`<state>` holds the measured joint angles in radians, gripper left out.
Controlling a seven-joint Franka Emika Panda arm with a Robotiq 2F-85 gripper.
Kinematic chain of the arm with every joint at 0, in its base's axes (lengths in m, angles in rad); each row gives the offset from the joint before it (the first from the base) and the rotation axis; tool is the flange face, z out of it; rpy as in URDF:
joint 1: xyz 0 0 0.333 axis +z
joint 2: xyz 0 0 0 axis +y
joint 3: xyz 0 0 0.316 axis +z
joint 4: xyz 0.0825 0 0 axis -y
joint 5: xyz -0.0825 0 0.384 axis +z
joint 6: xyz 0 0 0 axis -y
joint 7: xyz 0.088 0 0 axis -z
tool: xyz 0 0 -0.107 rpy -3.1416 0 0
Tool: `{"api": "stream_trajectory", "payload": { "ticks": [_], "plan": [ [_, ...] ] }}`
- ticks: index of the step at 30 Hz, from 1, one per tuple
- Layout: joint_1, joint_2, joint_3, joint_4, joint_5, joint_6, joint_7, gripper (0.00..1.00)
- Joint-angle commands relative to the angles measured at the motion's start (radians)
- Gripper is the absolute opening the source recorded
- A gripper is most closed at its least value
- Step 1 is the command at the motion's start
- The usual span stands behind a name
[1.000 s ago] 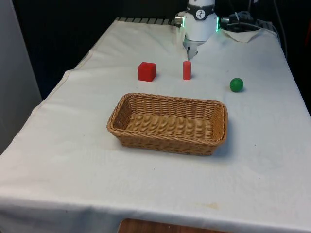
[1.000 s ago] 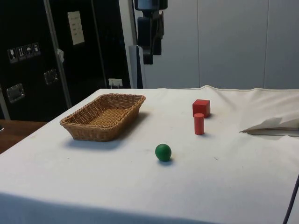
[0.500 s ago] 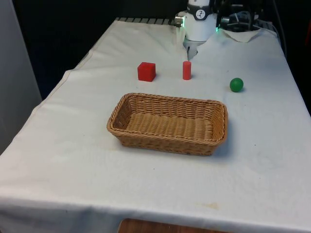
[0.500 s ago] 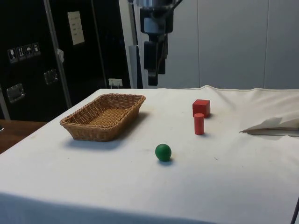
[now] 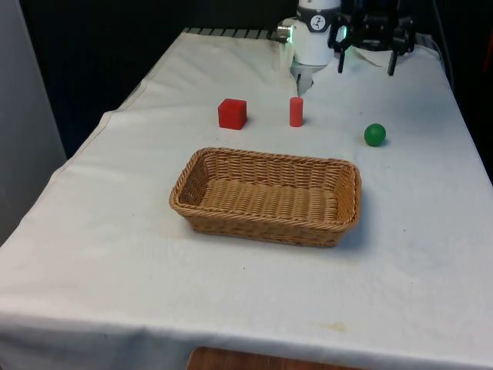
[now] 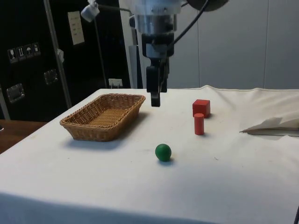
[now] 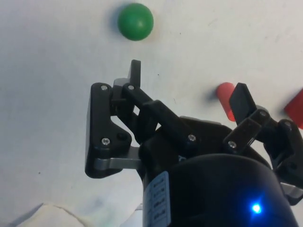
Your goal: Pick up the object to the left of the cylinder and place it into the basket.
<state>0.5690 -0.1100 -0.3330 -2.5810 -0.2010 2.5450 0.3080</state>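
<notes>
Black two-finger pincer [image 5: 367, 65] [image 6: 155, 100] [image 7: 187, 87]: released, fingers [image 7: 134, 71] spread wide, nothing between them. Hanging above the white-clothed bench [image 5: 115, 270], tips pointing down, clear of the cloth in the side view.

Writing: a white label on the pincer body [image 7: 160, 198] with print too fine to read. On the dark cabinets in the side view, a pale sheet [image 6: 75, 27] and a row of small pictogram stickers [image 6: 21, 52], none legible.

Count: one red cube of solid colour [image 5: 232, 113] [image 6: 201, 108] [image 7: 296, 108], one short red upright cylinder [image 5: 296, 112] [image 6: 199, 123] [image 7: 223, 92], one green ball [image 5: 374, 134] [image 6: 163, 152] [image 7: 135, 21], one oblong woven wicker basket [image 5: 262, 223] [image 6: 88, 133].

Task's thing, the red cube: flat on the cloth, well apart from the pincer, toward 8 o'clock of it in the front view. Untouched, outside the basket. Cylinder at 3 o'clock of the cube, near but apart. Ball at 4 o'clock of the cylinder, further off, roughly at 6 o'clock of the pincer. Basket at 6 o'clock of cube and cylinder, nothing inside. In the wrist view, cylinder just past one fingertip, cube's corner at the frame's edge beyond it, ball beyond the other finger.
</notes>
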Motion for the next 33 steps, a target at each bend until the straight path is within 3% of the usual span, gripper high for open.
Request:
{"api": "stream_trajectory", "payload": {
  "ticks": [1,2,11,12,13,20,21,22,30,31,32,33],
  "plan": [
    [0.003,0.013,0.000,-0.009,0.013,0.029,-0.003,1.00],
    [0.000,0.009,0.001,-0.002,0.001,0.011,0.000,1.00],
    [0.005,0.101,0.020,-0.023,0.055,0.127,-0.009,1.00],
    [0.000,0.100,0.017,-0.015,0.034,0.111,0.000,1.00],
    [0.005,0.110,0.023,-0.023,0.062,0.136,-0.011,1.00],
    [0.001,0.171,0.053,-0.025,0.123,0.203,-0.031,1.00],
    [0.000,0.179,0.044,-0.016,0.090,0.193,-0.011,1.00],
    [0.001,0.177,0.056,-0.025,0.133,0.209,-0.035,1.00],
    [-0.004,0.232,0.087,-0.024,0.212,0.264,-0.073,1.00],
    [0.000,0.234,0.068,-0.016,0.166,0.248,-0.046,1.00],
    [-0.005,0.239,0.091,-0.024,0.219,0.272,-0.076,1.00],
    [-0.007,0.254,0.097,-0.024,0.233,0.286,-0.084,1.00]
  ]
}}
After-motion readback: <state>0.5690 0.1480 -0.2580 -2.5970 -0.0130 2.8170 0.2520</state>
